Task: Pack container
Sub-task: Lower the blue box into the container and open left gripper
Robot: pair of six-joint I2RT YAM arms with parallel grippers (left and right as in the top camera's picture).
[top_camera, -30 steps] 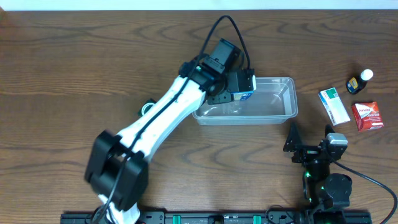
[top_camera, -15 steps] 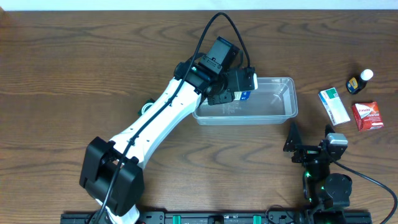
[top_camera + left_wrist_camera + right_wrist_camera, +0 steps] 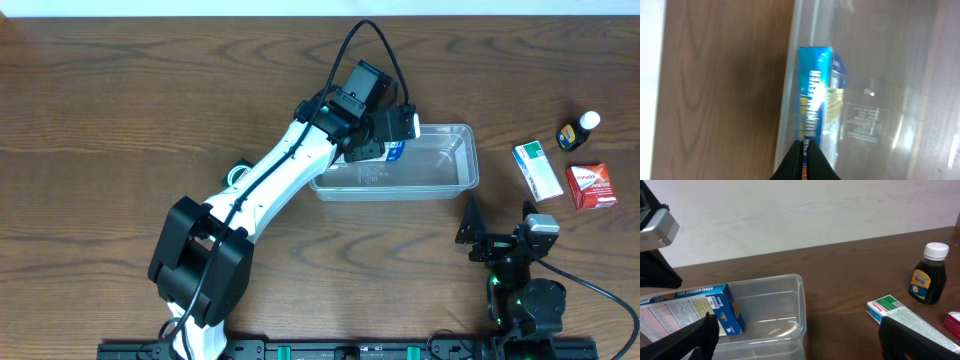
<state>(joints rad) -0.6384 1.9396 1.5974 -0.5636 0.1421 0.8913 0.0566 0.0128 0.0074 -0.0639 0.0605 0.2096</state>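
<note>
Container (image 3: 445,160) beneath outstretched left arm (image 3: 270,185), jaws shut empty above blue carton (image 3: 812,95).

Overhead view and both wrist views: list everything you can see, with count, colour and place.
container: one, clear, middle of the table.
blue carton: one, blue, tilted in the container's left end, below the left gripper.
green-and-white box: one, lying flat right of the container.
red box: one, red, far right, beside the green-and-white box.
bottle: one, dark with a white cap, far right, behind the boxes.
table: one, brown wood.
left gripper: one, black on a white arm, shut empty above the blue carton.
right gripper: one, black, open, near edge, right of the container.
</note>
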